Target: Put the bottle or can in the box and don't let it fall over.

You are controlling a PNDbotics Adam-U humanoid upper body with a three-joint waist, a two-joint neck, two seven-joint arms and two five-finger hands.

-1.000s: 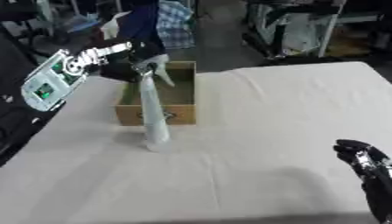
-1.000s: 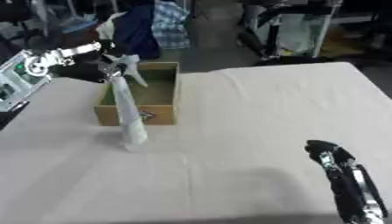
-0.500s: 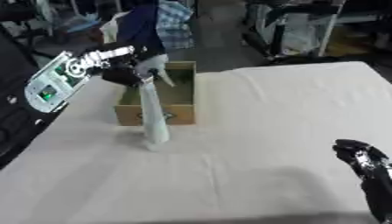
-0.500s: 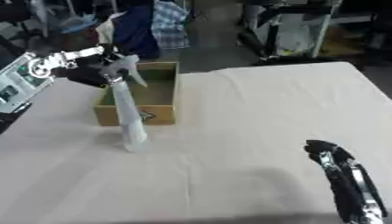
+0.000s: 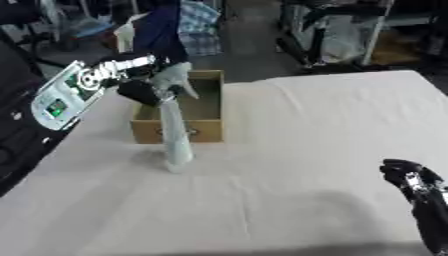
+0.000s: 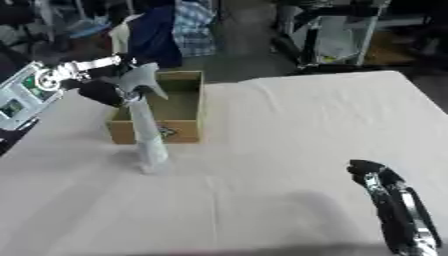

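Little has shifted: left hand [image 5: 144, 92] keeps its fingers curled round the neck of the tall pale spray bottle [image 5: 175, 135], base on the white cloth-covered surface [image 5: 289, 150] before the open cardboard box [image 5: 201, 107]. High grip suits lifting upright. Right hand [image 6: 385, 187] idles, fingers relaxed, lower right.

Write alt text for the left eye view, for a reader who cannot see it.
The robot's left hand grips the neck of a tall pale spray bottle standing tilted on the white tablecloth, just in front of an open cardboard box. The right hand rests idle at the lower right corner.
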